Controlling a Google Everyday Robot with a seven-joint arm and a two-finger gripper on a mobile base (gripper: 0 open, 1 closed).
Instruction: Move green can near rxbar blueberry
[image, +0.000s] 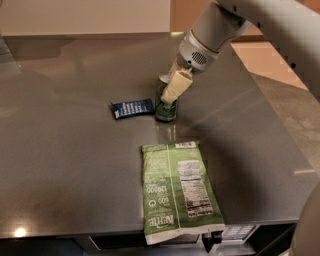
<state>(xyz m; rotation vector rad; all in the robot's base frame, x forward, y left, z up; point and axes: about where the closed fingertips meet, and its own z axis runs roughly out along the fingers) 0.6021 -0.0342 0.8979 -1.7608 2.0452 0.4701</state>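
The green can (164, 111) stands upright on the grey table (75, 150), just right of the rxbar blueberry (132, 108), a flat dark blue wrapper with white lettering. The two almost touch. My gripper (168, 96) comes down from the upper right and is opening around the can's upper part. One cream finger (176, 87) lies across the can's front; the other is hidden behind it.
A large flat green snack bag (177, 192) lies near the table's front edge, in front of the can. The table's right edge (280, 135) runs diagonally, with floor beyond it. The arm (260, 20) crosses the upper right.
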